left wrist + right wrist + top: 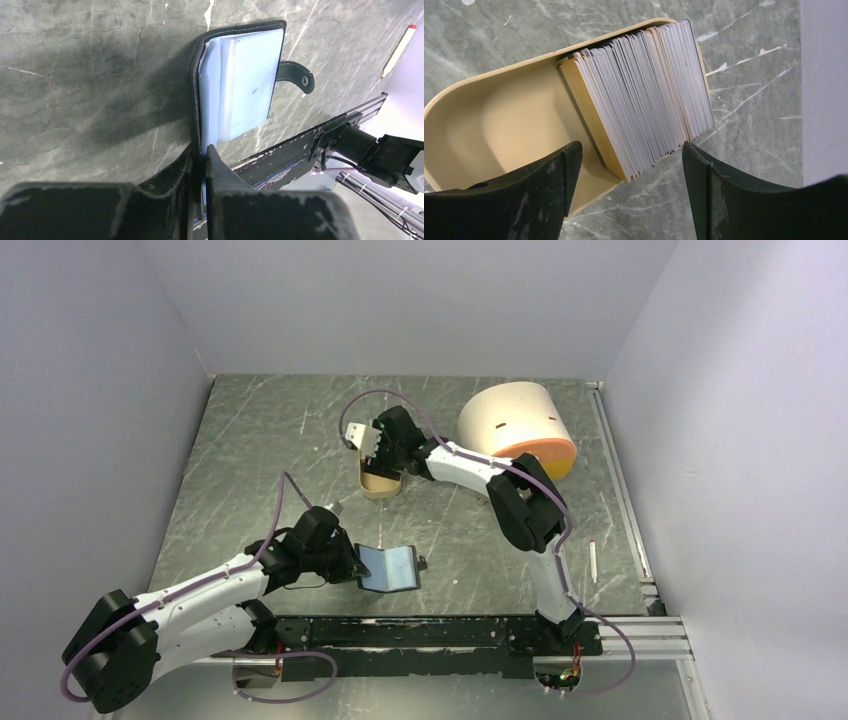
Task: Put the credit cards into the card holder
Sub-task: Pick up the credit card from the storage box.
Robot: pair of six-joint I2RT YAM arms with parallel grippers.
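Observation:
The card holder (390,568), a black bifold wallet with pale blue-grey inner pockets (245,80) and a snap tab (297,76), lies open near the front middle. My left gripper (350,565) is shut on its left edge, fingers (220,170) pinching the black cover and a pocket leaf. The credit cards (644,100), a stack of whitish cards with a yellow-orange face at the front, stand on edge in the tan oval tray (504,120), their near ends over its rim. My right gripper (626,175) hangs open just above the stack, empty; it also shows in the top view (368,445).
A big cream-and-orange cylinder (520,430) lies at the back right beside the right arm. A thin white stick with a red tip (592,558) lies by the right rail. Black rails (440,632) run along the table's front edge. Grey walls enclose three sides.

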